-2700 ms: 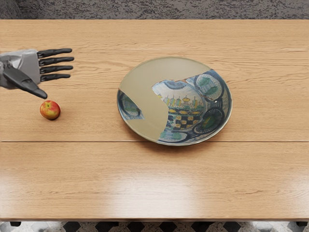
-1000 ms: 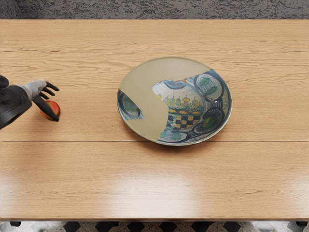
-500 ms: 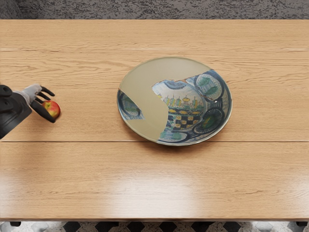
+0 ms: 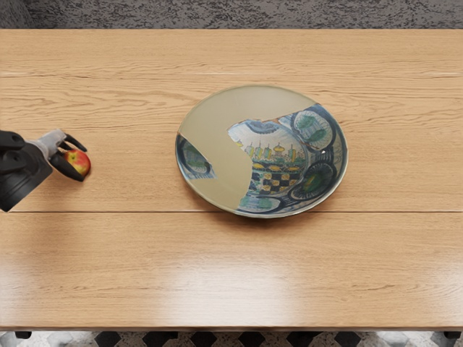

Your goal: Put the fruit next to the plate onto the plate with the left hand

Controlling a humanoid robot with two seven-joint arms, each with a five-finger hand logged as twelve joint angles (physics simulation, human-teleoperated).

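By the counter's (image 4: 231,275) left edge, the left robot hand (image 4: 61,153) was curled round the apple (image 4: 79,162), which poked out on its plate-facing side, with the plate (image 4: 210,116) well apart toward the counter's middle.

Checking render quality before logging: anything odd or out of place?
On the plate the painted pattern breaks off at a jagged edge; its upper-left is plain beige, like a glare or texture fault. Nothing spilled. The left hand has its fingers around the apple, left of the plate.
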